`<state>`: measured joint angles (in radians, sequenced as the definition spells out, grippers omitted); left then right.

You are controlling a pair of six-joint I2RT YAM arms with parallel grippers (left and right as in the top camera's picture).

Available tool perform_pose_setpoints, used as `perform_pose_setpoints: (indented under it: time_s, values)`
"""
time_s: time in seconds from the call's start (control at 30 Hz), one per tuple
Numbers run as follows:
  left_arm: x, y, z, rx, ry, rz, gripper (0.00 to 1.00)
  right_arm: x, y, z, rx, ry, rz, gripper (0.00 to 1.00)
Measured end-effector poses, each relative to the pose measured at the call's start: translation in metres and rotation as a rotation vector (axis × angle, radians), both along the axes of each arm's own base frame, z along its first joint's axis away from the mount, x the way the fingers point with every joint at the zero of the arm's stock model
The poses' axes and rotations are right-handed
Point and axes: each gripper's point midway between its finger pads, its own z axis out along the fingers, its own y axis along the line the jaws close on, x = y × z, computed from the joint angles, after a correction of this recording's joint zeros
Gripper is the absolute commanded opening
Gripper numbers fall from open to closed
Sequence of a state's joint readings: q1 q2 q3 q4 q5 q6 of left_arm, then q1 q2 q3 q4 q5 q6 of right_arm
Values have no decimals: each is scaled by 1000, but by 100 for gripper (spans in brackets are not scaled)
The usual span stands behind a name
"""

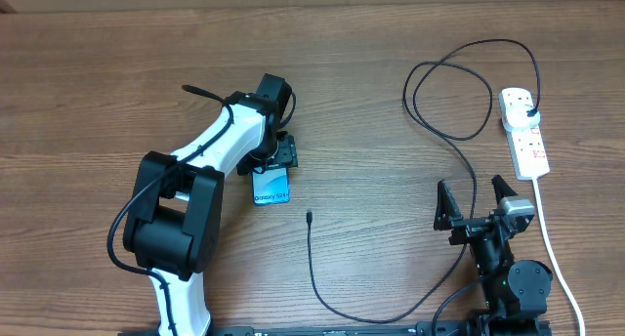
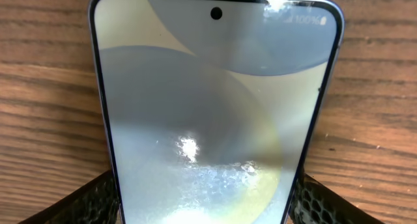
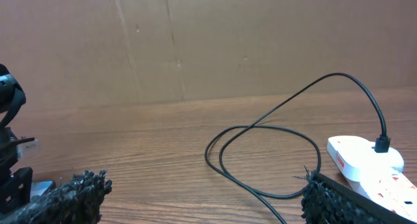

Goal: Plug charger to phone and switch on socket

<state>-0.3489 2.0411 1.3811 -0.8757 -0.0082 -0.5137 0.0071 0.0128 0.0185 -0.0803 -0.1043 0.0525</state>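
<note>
Two jaws checked. L jaws straddle phone [image 1: 272,188], pads [image 2: 85,201] at both edges; can't tell if clamped. R jaws apart, well right of phone. Charger tip [image 1: 309,217] just right of phone. I'd grip square, pin phone to worktop [image 1: 98,72].

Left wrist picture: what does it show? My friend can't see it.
A phone fills the picture, lying screen-up on a wooden table, its screen showing soft grey-blue and yellow shapes with a small camera dot at the top. Two black bumpy gripper fingers flank its sides at the bottom corners.
</note>
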Motion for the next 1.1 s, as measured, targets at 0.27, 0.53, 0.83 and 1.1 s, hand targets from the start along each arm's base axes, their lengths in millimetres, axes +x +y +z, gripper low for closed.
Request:
perform_pose_setpoints:
  time_s: [0.27,0.53,0.83,1.1]
  values:
    - [-17,-2,-2,5,66,-23,100,0,0,0,0,0,0,100]
    - [-28,0,-1,7,116,-22,100,0,0,0,0,0,0,100]
    - [-26,-6,-2,0,99,-18,99,0,0,0,0,0,0,100]
    - [-24,-6,-2,2,91,-17,98,0,0,0,0,0,0,100]
